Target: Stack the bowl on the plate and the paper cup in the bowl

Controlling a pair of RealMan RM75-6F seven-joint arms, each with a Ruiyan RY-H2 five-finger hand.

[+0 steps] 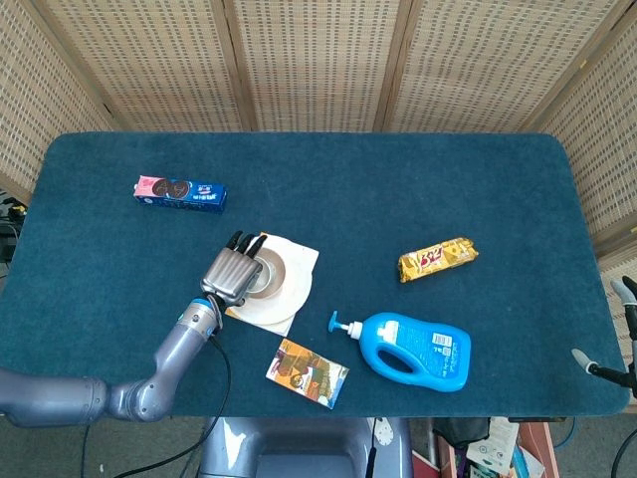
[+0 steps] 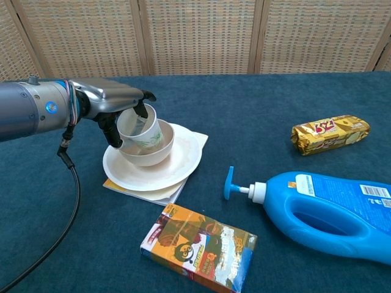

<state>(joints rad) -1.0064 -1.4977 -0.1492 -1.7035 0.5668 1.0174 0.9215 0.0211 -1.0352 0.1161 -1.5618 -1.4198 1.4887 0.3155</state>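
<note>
A white plate (image 2: pixel 177 165) (image 1: pixel 292 290) lies on a paper sheet left of the table's middle. A beige bowl (image 2: pixel 160 148) sits on the plate. My left hand (image 2: pixel 113 104) (image 1: pixel 232 274) holds a white paper cup (image 2: pixel 140 130) with a green print. The cup stands tilted inside the bowl, its mouth facing up. From the head camera the hand covers only the left part of the cup and bowl. Of my right hand (image 1: pixel 615 339), only a small part shows at the right edge of the head view; it is open.
A blue pump bottle (image 2: pixel 324 207) lies on its side at the front right. An orange carton (image 2: pixel 198 247) lies in front of the plate. A gold snack pack (image 2: pixel 330 134) is at the right, a cookie box (image 1: pixel 180 191) at the back left.
</note>
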